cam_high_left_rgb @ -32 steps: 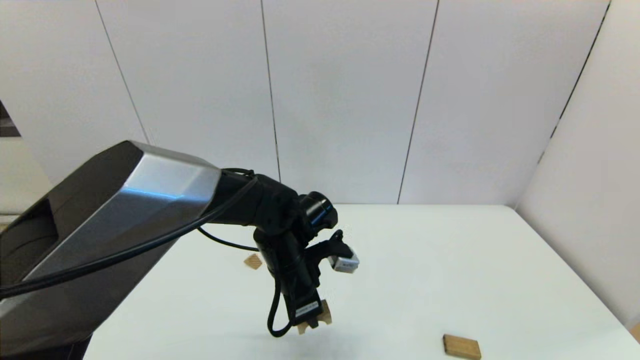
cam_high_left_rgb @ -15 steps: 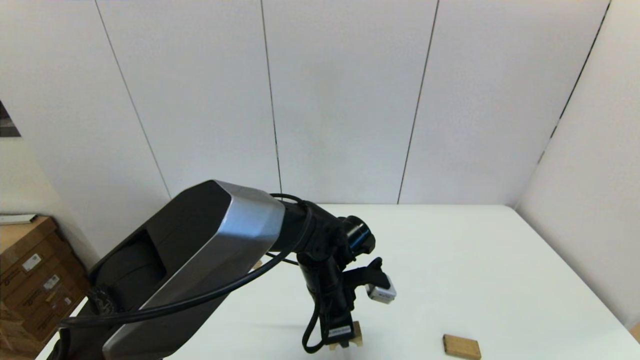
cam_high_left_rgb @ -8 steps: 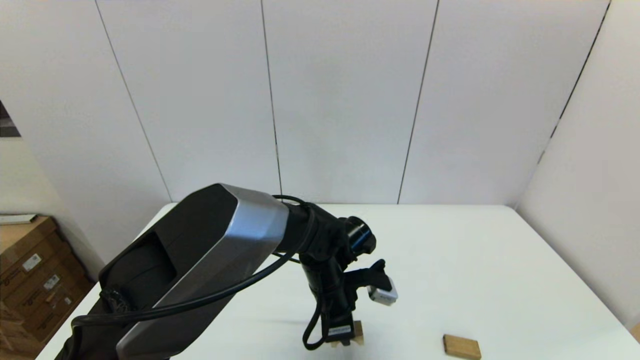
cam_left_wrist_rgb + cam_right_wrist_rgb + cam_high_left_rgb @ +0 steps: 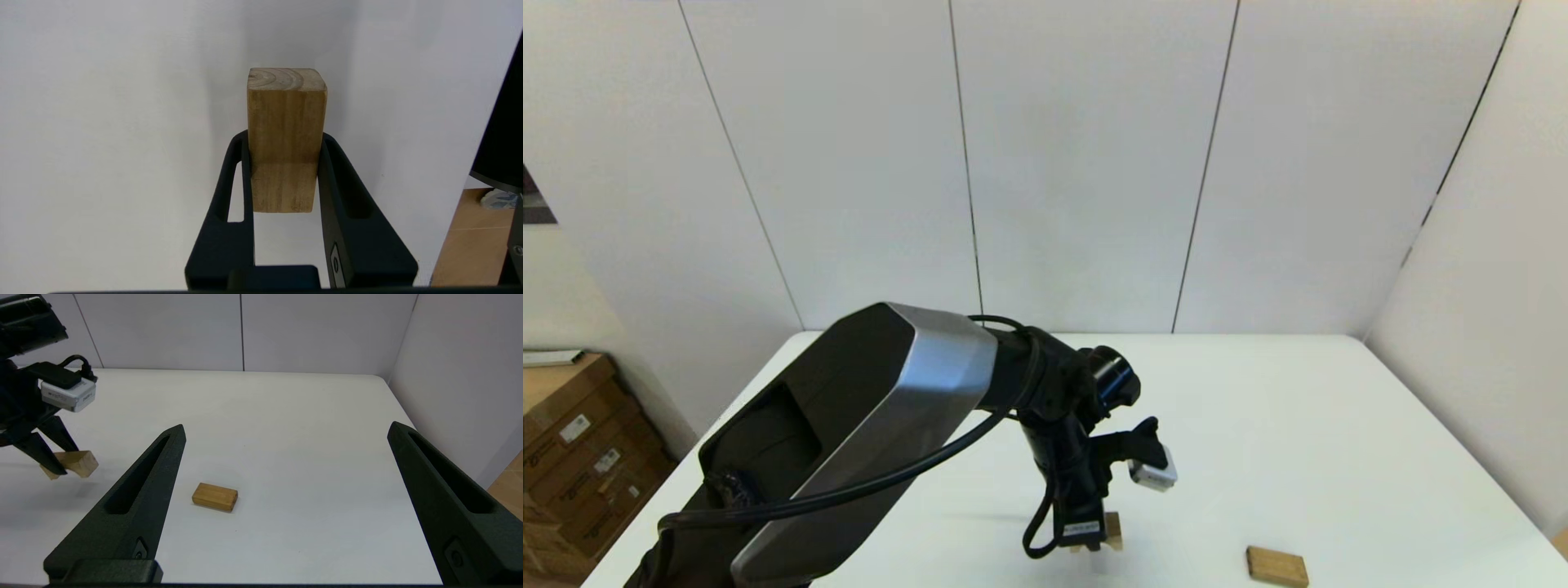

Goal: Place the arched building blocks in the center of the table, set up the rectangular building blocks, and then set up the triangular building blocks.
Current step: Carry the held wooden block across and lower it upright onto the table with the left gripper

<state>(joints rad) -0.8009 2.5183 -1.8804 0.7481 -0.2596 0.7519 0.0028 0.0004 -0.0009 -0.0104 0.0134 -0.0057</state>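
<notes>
My left gripper (image 4: pixel 1086 545) is shut on the arched building block (image 4: pixel 1112 531), a chunky light-wood piece. Its fingers (image 4: pixel 335 171) clamp the block's (image 4: pixel 286 122) sides. In the right wrist view the block (image 4: pixel 75 463) hangs tilted a little above the table (image 4: pixel 1258 408), with its shadow below. The rectangular building block (image 4: pixel 1276 566) lies flat near the front right, and it (image 4: pixel 215 496) is just ahead of my open, empty right gripper (image 4: pixel 286 428). The triangular building block is hidden behind my left arm.
Cardboard boxes (image 4: pixel 572 457) stand on the floor beyond the table's left edge. White wall panels close off the back and the right side. My left arm's big grey link (image 4: pixel 849 457) covers the table's left half in the head view.
The left gripper has carried the arched block to the right, closer to the rectangular block. In the last half second it only rose slightly. The rectangular block has not moved.
</notes>
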